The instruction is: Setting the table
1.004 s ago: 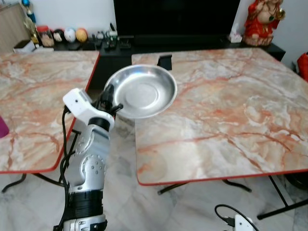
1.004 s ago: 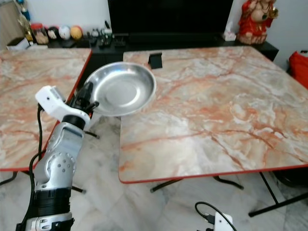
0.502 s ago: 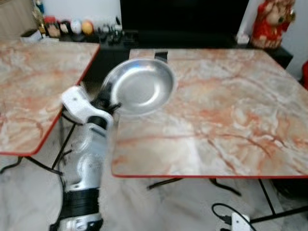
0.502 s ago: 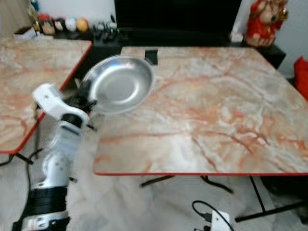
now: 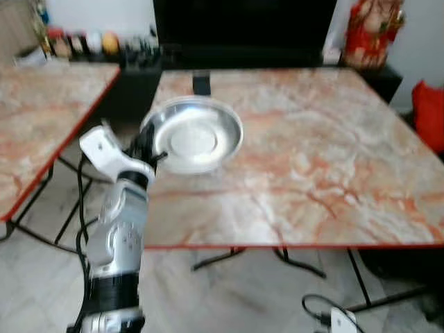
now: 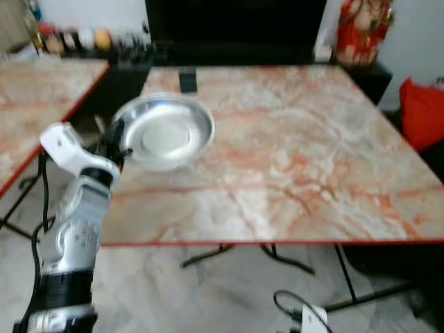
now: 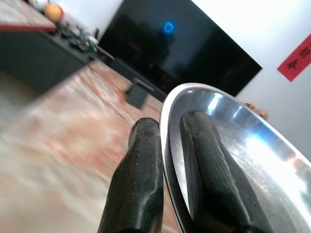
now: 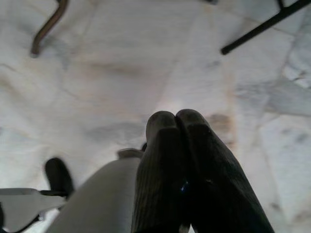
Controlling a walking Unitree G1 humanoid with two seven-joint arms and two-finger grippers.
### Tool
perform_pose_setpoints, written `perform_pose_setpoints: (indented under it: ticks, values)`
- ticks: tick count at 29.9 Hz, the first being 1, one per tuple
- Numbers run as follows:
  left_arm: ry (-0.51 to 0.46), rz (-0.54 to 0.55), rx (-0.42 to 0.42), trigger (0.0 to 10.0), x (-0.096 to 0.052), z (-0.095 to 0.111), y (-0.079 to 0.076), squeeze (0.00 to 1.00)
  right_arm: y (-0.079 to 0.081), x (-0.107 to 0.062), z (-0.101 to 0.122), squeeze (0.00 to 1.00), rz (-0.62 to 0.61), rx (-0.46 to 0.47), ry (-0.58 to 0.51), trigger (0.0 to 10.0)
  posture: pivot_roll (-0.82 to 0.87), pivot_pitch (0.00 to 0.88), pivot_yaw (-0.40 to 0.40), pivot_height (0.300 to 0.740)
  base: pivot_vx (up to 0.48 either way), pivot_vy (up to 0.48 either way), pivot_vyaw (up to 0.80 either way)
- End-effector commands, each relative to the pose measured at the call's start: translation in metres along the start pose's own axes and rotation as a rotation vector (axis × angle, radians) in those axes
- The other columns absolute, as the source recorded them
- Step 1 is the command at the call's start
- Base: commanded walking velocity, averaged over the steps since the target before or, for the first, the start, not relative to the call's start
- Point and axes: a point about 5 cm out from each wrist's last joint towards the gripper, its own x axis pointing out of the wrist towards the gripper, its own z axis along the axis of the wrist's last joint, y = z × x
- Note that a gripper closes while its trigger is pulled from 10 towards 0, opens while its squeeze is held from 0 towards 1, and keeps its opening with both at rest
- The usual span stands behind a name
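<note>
L pincer (image 7: 167, 141) grips steel dish (image 5: 194, 135) rim over table (image 5: 312, 173).

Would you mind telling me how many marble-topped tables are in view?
2. One marble-topped table stands straight ahead, with the steel bowl held over its near-left part by the left gripper. The second table stands to the robot's left, partly cut off.

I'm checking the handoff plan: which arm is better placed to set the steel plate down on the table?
Left. The left gripper already pinches the steel plate by its rim over the marble table; the right gripper hangs shut above the floor.
</note>
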Motion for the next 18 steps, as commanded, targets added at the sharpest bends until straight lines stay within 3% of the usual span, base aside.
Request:
perform_pose_setpoints:
  ticks: [1, 18]
  values:
    - [-0.008, -0.03, 0.02, 10.0, 0.0013, 0.0013, -0.006, 0.0, -0.0041, -0.0005, 0.0003, 0.0, -0.012, -0.004, -0.002, 10.0, 0.01, 0.0, -0.029, 0.74, 0.0, -0.3, 0.0]
    - [-0.01, -0.035, 0.04, 10.0, 0.0029, 0.0039, -0.0051, 0.0, -0.0031, 0.0001, 0.0024, 0.0, -0.014, -0.003, -0.009, 10.0, 0.01, 0.0, -0.028, 0.74, 0.0, -0.303, 0.0]
